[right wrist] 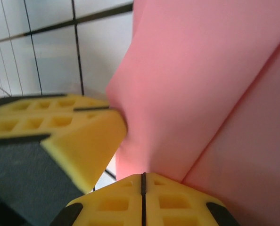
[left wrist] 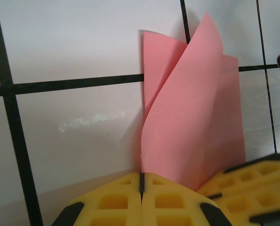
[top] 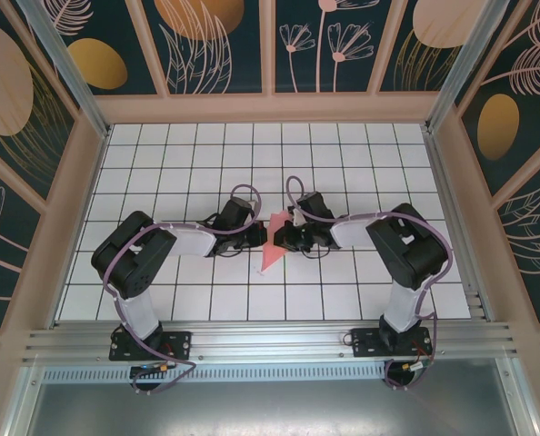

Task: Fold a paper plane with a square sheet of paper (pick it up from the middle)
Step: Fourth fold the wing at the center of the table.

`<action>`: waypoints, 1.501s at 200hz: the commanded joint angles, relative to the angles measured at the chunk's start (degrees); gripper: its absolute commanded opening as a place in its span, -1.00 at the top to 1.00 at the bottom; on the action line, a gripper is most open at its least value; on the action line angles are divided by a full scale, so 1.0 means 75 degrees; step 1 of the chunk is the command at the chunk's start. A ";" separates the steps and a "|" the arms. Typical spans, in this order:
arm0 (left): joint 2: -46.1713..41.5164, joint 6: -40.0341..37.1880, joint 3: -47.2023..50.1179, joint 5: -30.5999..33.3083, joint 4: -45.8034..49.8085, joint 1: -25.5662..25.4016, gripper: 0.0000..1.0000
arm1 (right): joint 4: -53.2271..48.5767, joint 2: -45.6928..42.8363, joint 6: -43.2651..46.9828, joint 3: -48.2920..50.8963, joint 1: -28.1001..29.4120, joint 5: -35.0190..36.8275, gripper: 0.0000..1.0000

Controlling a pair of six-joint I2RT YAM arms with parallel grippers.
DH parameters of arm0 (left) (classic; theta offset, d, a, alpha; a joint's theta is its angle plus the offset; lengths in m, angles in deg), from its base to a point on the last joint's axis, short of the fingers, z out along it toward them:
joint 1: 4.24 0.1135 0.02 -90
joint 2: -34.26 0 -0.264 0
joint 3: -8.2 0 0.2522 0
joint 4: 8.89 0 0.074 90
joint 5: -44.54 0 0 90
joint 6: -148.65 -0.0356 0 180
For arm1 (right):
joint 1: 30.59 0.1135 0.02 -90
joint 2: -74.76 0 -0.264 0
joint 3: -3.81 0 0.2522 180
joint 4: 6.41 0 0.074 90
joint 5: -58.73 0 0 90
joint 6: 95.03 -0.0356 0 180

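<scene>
Left gripper (left wrist: 141,184): yellow fingers pressed together at bottom edge, pinching base of folded pink paper (left wrist: 187,122). Paper stands in overlapping curved flaps above white black-lined table (left wrist: 74,47). Right gripper (left wrist: 225,188) touches paper, lower right.

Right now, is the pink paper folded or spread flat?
Folded. The pink paper stands off the table in overlapping layers with a crease, and from above it looks like a narrow pointed shape.
</scene>
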 commanded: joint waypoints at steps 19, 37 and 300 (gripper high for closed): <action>0.0732 -0.0147 0.0164 0.0113 0.1107 -0.0112 1.00 | 0.0587 -0.0087 -0.0378 0.0395 0.0342 -0.0351 0.82; 0.0735 -0.0157 0.0143 0.0121 0.1130 -0.0113 1.00 | 0.0646 0.0085 -0.0515 0.0502 0.0384 -0.0212 0.83; 0.0749 -0.0193 0.0168 0.0106 0.1166 -0.0112 1.00 | 0.0904 -0.0030 -0.0892 0.0920 0.1252 0.0113 0.83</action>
